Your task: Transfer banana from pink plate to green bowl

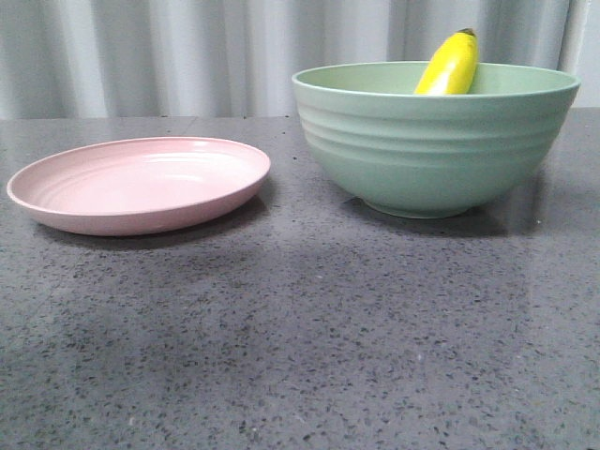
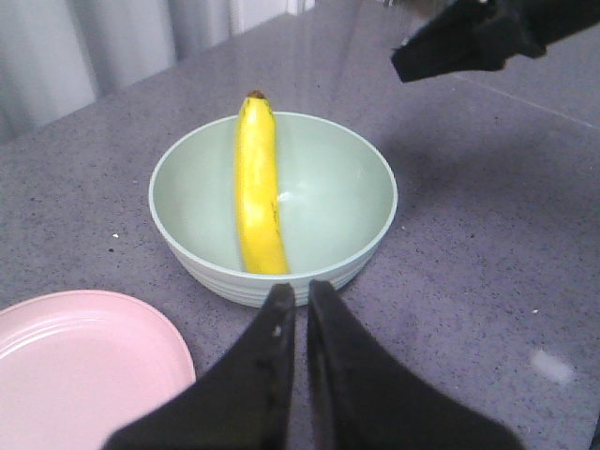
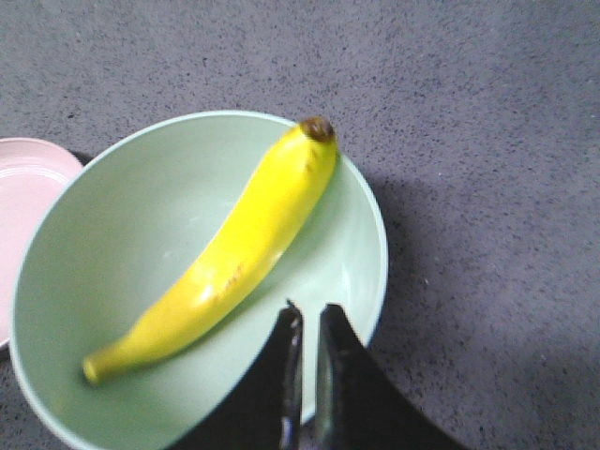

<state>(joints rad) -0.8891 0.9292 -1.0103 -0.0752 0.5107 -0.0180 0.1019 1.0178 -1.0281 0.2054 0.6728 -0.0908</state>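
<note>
The banana (image 1: 452, 64) lies inside the green bowl (image 1: 431, 150), its dark tip leaning on the far rim; it also shows in the left wrist view (image 2: 257, 187) and the right wrist view (image 3: 225, 258). The pink plate (image 1: 141, 183) sits empty to the left of the bowl. My left gripper (image 2: 300, 292) is shut and empty, raised beside the bowl (image 2: 328, 202) and near the plate (image 2: 75, 366). My right gripper (image 3: 307, 317) is shut and empty above the bowl's rim (image 3: 375, 234); it shows as a dark shape in the left wrist view (image 2: 469, 37). Neither gripper shows in the front view.
The dark grey speckled tabletop (image 1: 300, 347) runs to a pale curtain (image 1: 187, 56) at the back. A strip of the pink plate (image 3: 28, 187) shows beside the bowl in the right wrist view.
</note>
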